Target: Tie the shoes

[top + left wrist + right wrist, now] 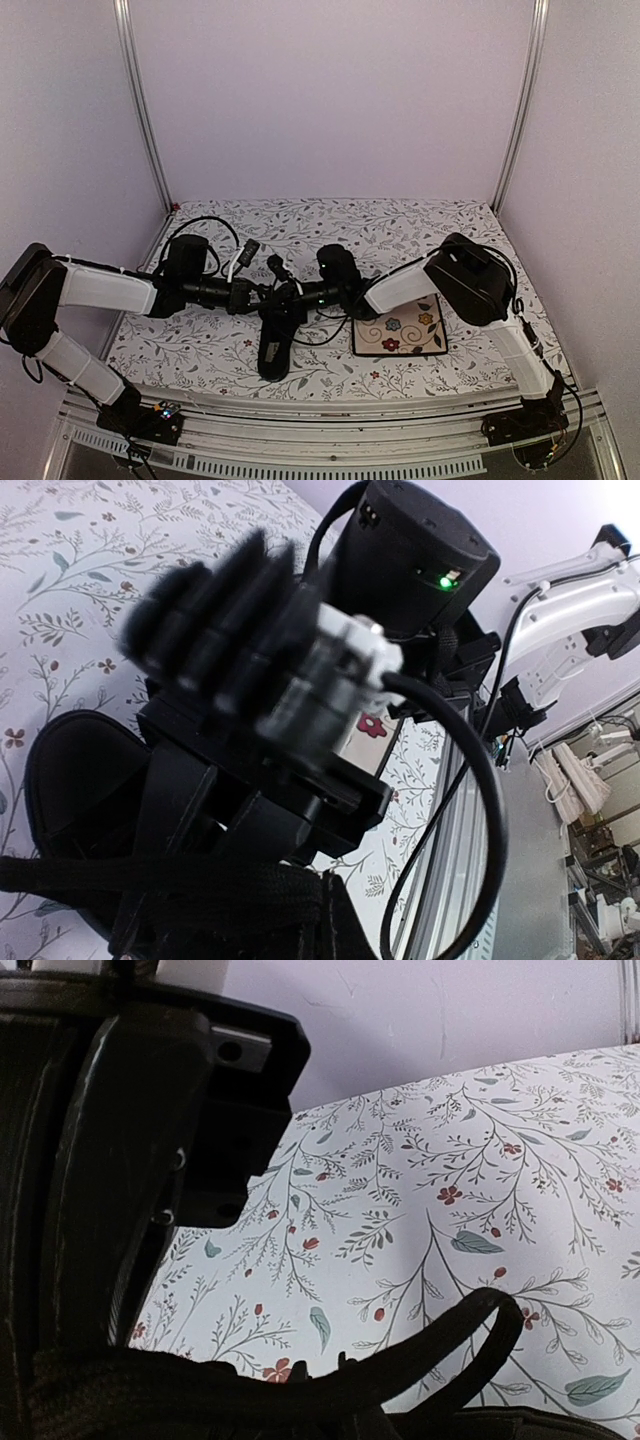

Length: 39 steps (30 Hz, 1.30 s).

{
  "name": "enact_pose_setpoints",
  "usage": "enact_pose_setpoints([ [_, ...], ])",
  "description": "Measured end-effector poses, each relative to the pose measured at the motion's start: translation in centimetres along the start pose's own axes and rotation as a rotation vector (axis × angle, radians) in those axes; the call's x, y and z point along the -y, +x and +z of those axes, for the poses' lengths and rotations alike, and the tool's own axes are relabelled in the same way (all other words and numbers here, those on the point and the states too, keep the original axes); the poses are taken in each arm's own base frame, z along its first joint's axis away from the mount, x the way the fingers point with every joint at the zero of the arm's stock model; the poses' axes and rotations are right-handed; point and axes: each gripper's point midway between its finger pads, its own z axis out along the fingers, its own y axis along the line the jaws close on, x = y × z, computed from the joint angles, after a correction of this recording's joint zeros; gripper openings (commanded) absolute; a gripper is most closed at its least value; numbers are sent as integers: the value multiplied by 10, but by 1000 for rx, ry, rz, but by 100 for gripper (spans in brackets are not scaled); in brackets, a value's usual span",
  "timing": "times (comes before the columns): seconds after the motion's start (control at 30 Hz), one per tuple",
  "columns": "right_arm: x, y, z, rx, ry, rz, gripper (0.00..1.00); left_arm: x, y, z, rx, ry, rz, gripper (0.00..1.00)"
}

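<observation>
The black shoe (272,345) lies on the floral cloth with its heel toward the near edge. Both grippers meet over its laced part: my left gripper (262,296) comes from the left, my right gripper (298,296) from the right, nearly touching. In the left wrist view the shoe's toe sits lower left, and a taut black lace (60,873) runs out from my jaws. The right arm's gripper body (300,680) fills the middle, blurred. In the right wrist view a lace loop (490,1320) arcs up from my jaws, beside the left gripper's body (130,1140).
A square floral plate (400,330) lies just right of the shoe, under the right forearm; a corner of it shows in the left wrist view (375,725). Cables hang by both wrists. The metal rail (470,810) marks the table's near edge.
</observation>
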Motion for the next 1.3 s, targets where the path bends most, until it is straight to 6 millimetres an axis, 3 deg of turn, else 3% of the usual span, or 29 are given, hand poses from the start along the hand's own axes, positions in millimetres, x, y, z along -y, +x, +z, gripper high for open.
enact_pose_setpoints([
  [0.17,5,6,-5,8,47,4,2,-2,0,-1,2,-10,-3,0],
  [0.37,-1,9,-45,13,141,69,2,-6,-4,-3,16,-29,-1,0],
  [0.53,-9,-30,-81,56,217,47,2,-8,-8,-5,32,-47,4,0],
  [0.7,-16,-56,-98,42,265,35,2,-11,-11,-6,46,-66,6,0],
  [1.03,-41,-45,-98,-91,211,189,2,-18,-15,-6,66,-112,-18,0],
  [1.3,-74,-49,-70,-68,192,127,2,-22,-14,-5,75,-135,-132,0],
])
